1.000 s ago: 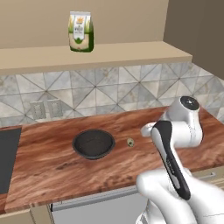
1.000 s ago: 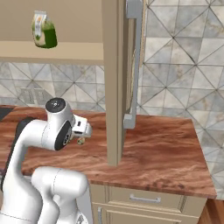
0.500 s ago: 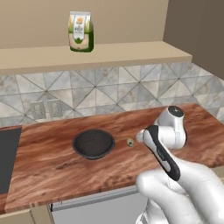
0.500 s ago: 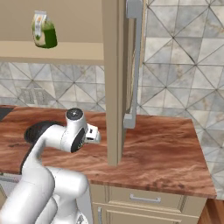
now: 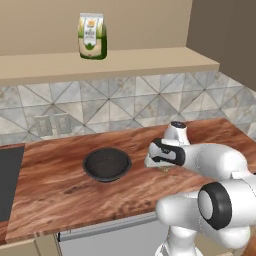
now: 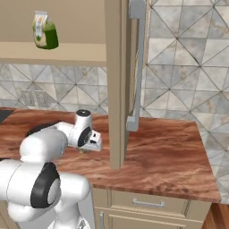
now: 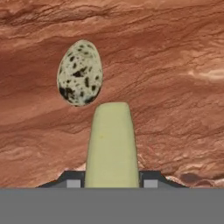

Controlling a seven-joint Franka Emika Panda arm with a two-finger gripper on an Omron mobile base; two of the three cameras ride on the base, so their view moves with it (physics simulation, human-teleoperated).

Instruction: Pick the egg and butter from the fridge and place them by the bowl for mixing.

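Note:
My gripper [image 7: 111, 183] is shut on a pale yellow stick of butter [image 7: 111, 144] and points down at the wooden counter. Just beyond the butter's end a speckled egg [image 7: 80, 73] lies on the wood, apart from it. From the left base view my hand [image 5: 161, 159] hovers low over the counter, a short way right of the black bowl [image 5: 89, 169]. The right base view has the gripper [image 6: 86, 149] left of a beige panel, with a bar handle [image 6: 135, 62] behind it.
A green-and-white carton [image 5: 93, 36] stands on the shelf above the tiled backsplash. A black cooktop [image 5: 9, 182] lies at the counter's left end. The upright beige panel [image 6: 116, 80] rises close on the hand's right. Bare wood stretches right of it.
The arm has swung forward and down. The hand has dropped from above the counter to just over it, right of the bowl, still shut on the butter.

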